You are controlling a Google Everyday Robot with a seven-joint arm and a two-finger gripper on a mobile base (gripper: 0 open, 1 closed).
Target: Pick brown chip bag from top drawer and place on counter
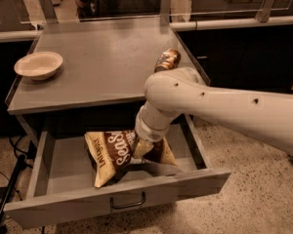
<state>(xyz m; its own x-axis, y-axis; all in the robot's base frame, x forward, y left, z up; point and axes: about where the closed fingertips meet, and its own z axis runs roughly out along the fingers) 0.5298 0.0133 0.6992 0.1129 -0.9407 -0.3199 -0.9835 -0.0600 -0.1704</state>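
Observation:
The brown chip bag, dark brown with tan ends and white "Sea Salt" lettering, is in the open top drawer. My gripper reaches down into the drawer from the right and is shut on the bag's right half. The bag is tilted, its right end raised a little off the drawer floor with a shadow under it. My white arm crosses over the drawer's right side and hides the bag's upper middle. The grey counter is directly above the drawer.
A cream bowl sits at the counter's left. A small brown-and-silver can lies at the counter's right edge, just above my arm. A dark bar handle is on the drawer front. A speckled floor is at right.

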